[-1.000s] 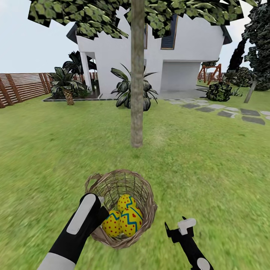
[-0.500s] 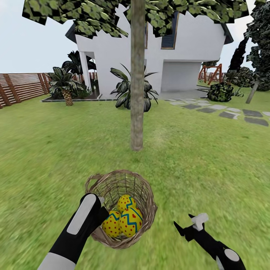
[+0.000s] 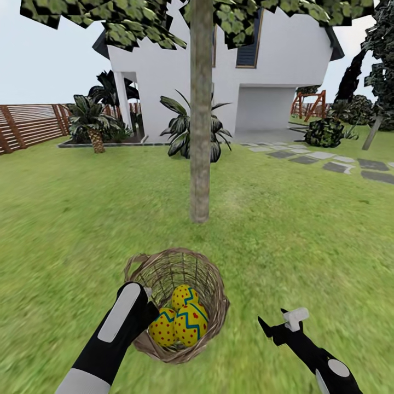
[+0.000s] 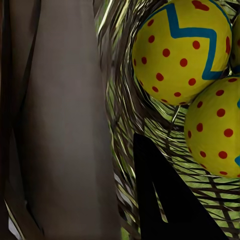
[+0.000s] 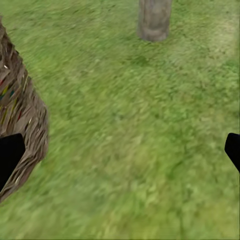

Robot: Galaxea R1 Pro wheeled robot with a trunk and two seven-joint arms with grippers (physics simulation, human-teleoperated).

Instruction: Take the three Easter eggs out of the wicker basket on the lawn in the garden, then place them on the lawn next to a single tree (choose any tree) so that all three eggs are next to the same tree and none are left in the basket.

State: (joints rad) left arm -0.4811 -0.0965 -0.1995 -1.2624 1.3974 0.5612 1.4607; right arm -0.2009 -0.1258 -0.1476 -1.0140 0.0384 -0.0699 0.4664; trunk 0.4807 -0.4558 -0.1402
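The left gripper [image 3: 146,306] clasped the wicker basket [image 3: 216,284] rim, three Easter eggs [image 3: 180,323] just inside. The right gripper [image 3: 279,323], fingers spread, hovered over bare lawn [image 3: 306,241] beside the basket; the tree [image 3: 200,137] stood ahead.

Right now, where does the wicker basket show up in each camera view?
Head view: wicker basket low at centre, on the lawn, before the tree.
Left wrist view: its woven wall beside the Easter eggs.
Right wrist view: its outer side at the left edge.
Shared landmark: the tree trunk, in head and right wrist views.
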